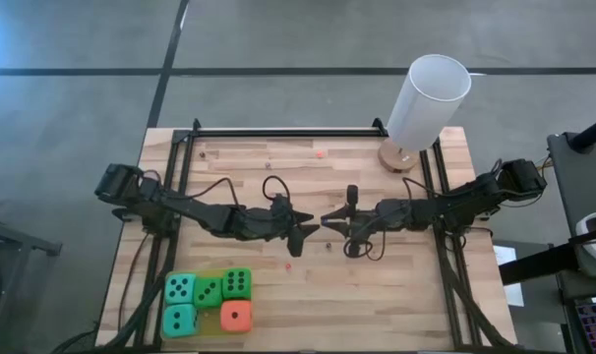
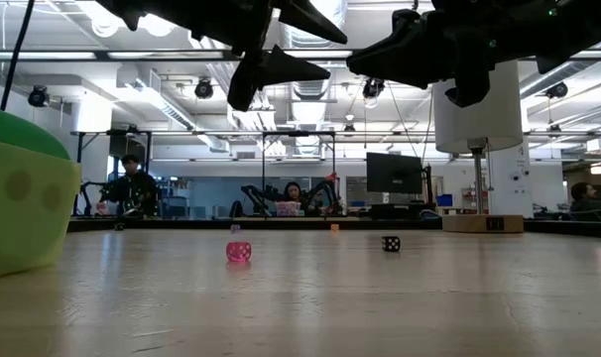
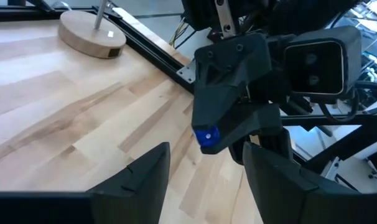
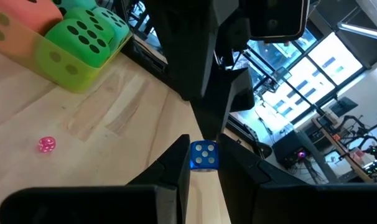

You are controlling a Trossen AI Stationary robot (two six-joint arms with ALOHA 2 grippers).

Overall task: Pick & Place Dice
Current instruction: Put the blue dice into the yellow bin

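Mid-table, my right gripper [image 4: 204, 167] is shut on a small blue die [image 4: 204, 155], well above the wood. My left gripper [image 3: 207, 171] faces it tip to tip, open, its fingers close to the blue die [image 3: 206, 137] but apart from it. Both grippers [image 1: 303, 233] [image 1: 329, 220] meet at the table's centre. Five big soft dice rest on the near left of the table: two teal [image 1: 180, 288] [image 1: 179, 320], two green [image 1: 208, 291] [image 1: 237, 283] and one orange-red [image 1: 236, 316]. My right gripper pinches the small blue die by two opposite faces [image 4: 192, 157] between its fingertips. The fingers come nearly level from the table's right. The die is lifted clear of the table, and its five-pip face looks back at the wrist camera.
A tall white cylinder [image 1: 428, 98] stands on a round wooden base [image 1: 398, 155] at the far right. Small loose dice lie on the wood: a pink one [image 2: 238, 251], a black one [image 2: 391, 243] and an orange one [image 1: 320, 152] near the far edge. Black rails [image 1: 278, 133] frame the tabletop.
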